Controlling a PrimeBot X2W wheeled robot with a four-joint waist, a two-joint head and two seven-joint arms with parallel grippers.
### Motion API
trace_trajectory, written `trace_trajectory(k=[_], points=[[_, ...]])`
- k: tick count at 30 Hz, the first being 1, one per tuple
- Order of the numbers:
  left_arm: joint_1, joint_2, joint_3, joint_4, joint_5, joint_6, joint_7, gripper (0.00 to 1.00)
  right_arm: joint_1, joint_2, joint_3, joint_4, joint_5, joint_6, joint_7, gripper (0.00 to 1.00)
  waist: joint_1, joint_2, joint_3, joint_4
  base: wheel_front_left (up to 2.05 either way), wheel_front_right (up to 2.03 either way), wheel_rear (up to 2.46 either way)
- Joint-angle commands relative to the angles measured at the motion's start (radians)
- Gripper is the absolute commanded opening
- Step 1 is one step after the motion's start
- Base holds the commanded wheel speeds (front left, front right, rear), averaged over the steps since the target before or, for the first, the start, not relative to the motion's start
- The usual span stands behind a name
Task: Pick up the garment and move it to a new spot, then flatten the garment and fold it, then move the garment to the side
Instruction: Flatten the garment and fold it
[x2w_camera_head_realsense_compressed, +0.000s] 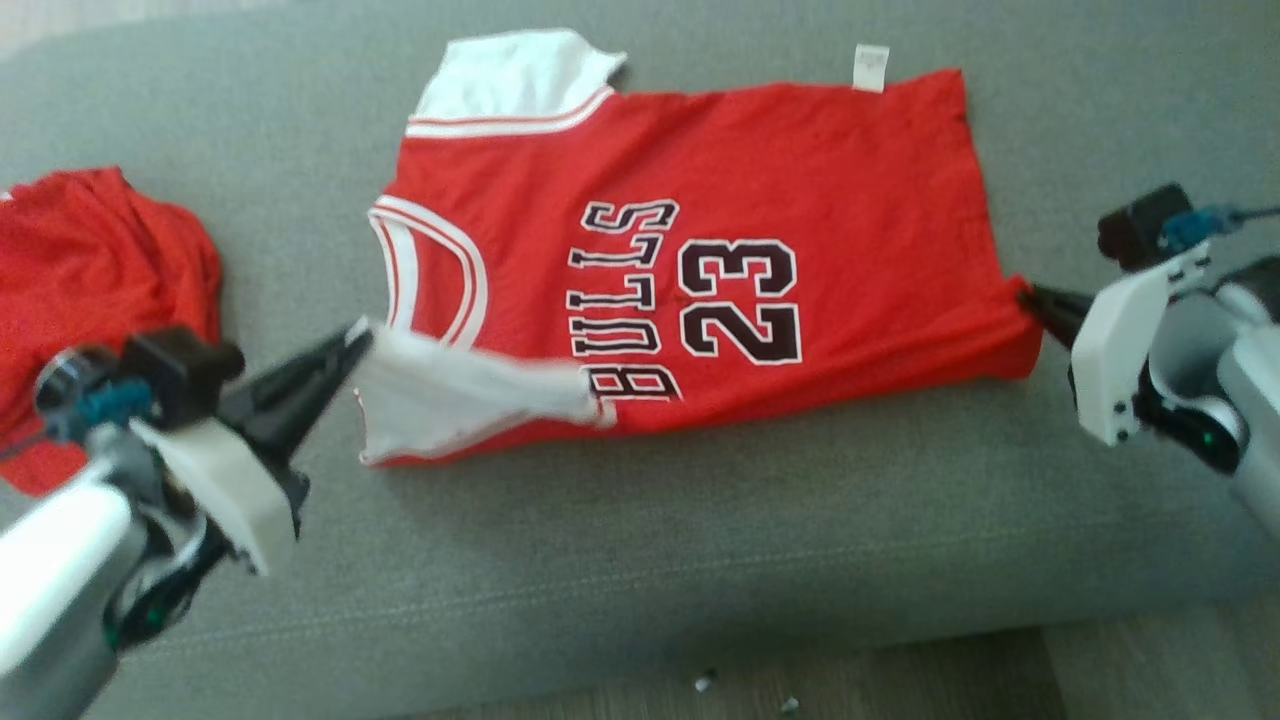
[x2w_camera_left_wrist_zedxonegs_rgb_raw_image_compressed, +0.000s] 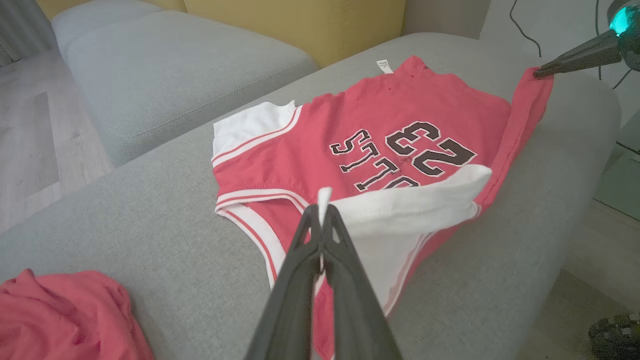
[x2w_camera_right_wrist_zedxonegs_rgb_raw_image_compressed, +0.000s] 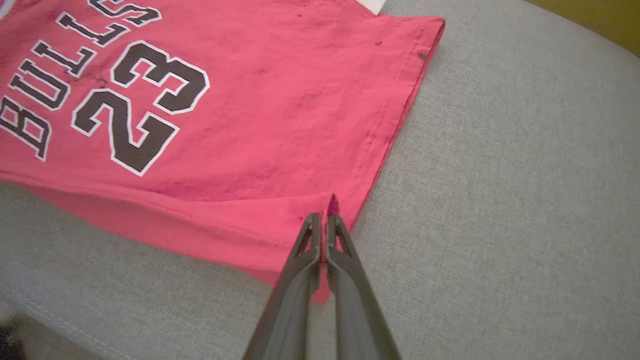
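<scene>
Jersey (x2w_camera_head_realsense_compressed: 800, 160) lies on sofa (x2w_camera_head_realsense_compressed: 700, 520), left jaws pinching its white sleeve (x2w_camera_head_realsense_compressed: 470, 395), right jaws its hem (x2w_camera_head_realsense_compressed: 1005, 330).

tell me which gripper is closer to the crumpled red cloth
Left. The left gripper pinches the jersey by its white sleeve, beside the crumpled red cloth; the right gripper grips the near hem corner.

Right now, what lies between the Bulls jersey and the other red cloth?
Bare grey sofa cushion, in the head view; nearer the robot, the left fingers cross it to the jersey's white sleeve.
</scene>
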Motion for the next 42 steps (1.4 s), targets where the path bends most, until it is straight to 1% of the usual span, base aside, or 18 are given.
trace_trajectory(k=[1,8,9,12,17,18,19,20,21,23,26,27,30,33,35,37,40,42], points=[[-0.094,0.024,0.065,0.007,0.013,0.010,-0.007,0.00,-0.046,-0.001,-0.020,0.005,-0.018,0.006,-0.022,0.00,0.0000,0.0000,0.044,-0.006,0.00,0.00,0.00],[-0.213,-0.041,0.069,0.123,0.058,0.020,-0.011,0.00,-0.084,0.053,-0.027,0.075,-0.034,0.006,-0.074,0.00,0.0000,0.0000,0.100,-0.012,0.00,0.00,0.00],[-0.213,-0.041,0.069,0.123,0.058,0.020,-0.011,0.00,-0.084,0.053,-0.027,0.075,-0.034,0.006,-0.074,0.00,0.0000,0.0000,0.100,-0.012,0.00,0.00,0.00],[-0.259,-0.067,0.063,0.180,0.079,0.022,-0.011,0.00,-0.099,0.073,-0.018,0.103,-0.043,0.006,-0.092,0.00,0.0000,0.0000,0.116,-0.016,0.00,0.00,0.00],[-0.310,-0.104,0.050,0.268,0.104,0.021,-0.022,0.00,-0.131,0.086,-0.016,0.141,-0.066,0.006,-0.164,0.00,0.0000,0.0000,0.135,-0.019,0.00,0.00,0.00],[-0.315,-0.112,0.047,0.284,0.104,0.020,-0.023,0.00,-0.137,0.091,-0.025,0.146,-0.065,0.006,-0.192,0.08,0.0000,0.0000,0.139,-0.019,0.00,0.00,0.00],[-0.320,-0.122,0.046,0.300,0.101,0.020,-0.024,0.00,-0.139,0.100,-0.037,0.154,-0.054,0.006,-0.214,1.00,0.0000,0.0000,0.140,-0.019,0.00,0.00,0.00],[-0.324,-0.131,0.046,0.316,0.102,0.023,-0.028,0.55,-0.137,0.108,-0.036,0.157,-0.048,0.006,-0.226,1.00,0.0000,0.0000,0.140,-0.019,0.00,0.00,0.00],[-0.328,-0.140,0.046,0.331,0.104,0.029,-0.034,1.00,-0.135,0.111,-0.032,0.159,-0.046,0.006,-0.235,1.00,0.0000,0.0000,0.138,-0.018,0.00,0.00,0.00],[-0.331,-0.162,0.055,0.359,0.097,0.045,-0.055,1.00,-0.142,0.112,-0.040,0.163,-0.041,0.006,-0.275,1.00,0.0000,0.0000,0.135,-0.015,0.00,0.00,0.00],[-0.325,-0.192,0.079,0.394,0.083,0.080,-0.092,1.00,-0.144,0.119,-0.065,0.173,-0.032,0.006,-0.350,1.00,0.0000,0.0000,0.118,-0.010,0.00,0.00,0.00],[-0.316,-0.205,0.102,0.400,0.058,0.094,-0.105,1.00,-0.142,0.123,-0.077,0.175,-0.030,0.006,-0.378,1.00,0.0000,0.0000,0.112,-0.010,0.00,0.00,0.00],[-0.270,-0.253,0.220,0.390,-0.054,0.138,-0.141,1.00,-0.114,0.141,-0.121,0.174,-0.005,0.006,-0.462,1.00,0.0000,0.0000,0.085,-0.004,0.00,0.00,0.00],[-0.202,-0.288,0.309,0.345,-0.094,0.171,-0.152,1.00,-0.066,0.151,-0.174,0.162,0.018,0.006,-0.537,1.00,0.0000,0.0000,0.056,0.005,0.00,0.00,0.00],[-0.147,-0.319,0.385,0.282,-0.086,0.191,-0.153,1.00,-0.036,0.155,-0.220,0.145,0.015,0.006,-0.570,1.00,0.0000,0.0000,0.043,0.010,0.00,0.00,0.00],[-0.075,-0.360,0.461,0.214,-0.055,0.206,-0.154,1.00,0.001,0.165,-0.281,0.115,-0.002,0.006,-0.583,1.00,0.0000,0.0000,0.031,0.011,0.00,0.00,0.00],[0.040,-0.435,0.560,0.129,0.009,0.215,-0.154,1.00,0.074,0.194,-0.428,0.012,-0.069,0.006,-0.586,1.00,0.0000,0.0000,0.018,0.009,0.00,0.00,0.00],[0.108,-0.489,0.606,0.095,0.053,0.205,-0.154,1.00,0.150,0.229,-0.535,-0.067,-0.133,0.006,-0.586,1.00,0.0000,0.0000,0.014,0.006,0.00,0.00,0.00]])
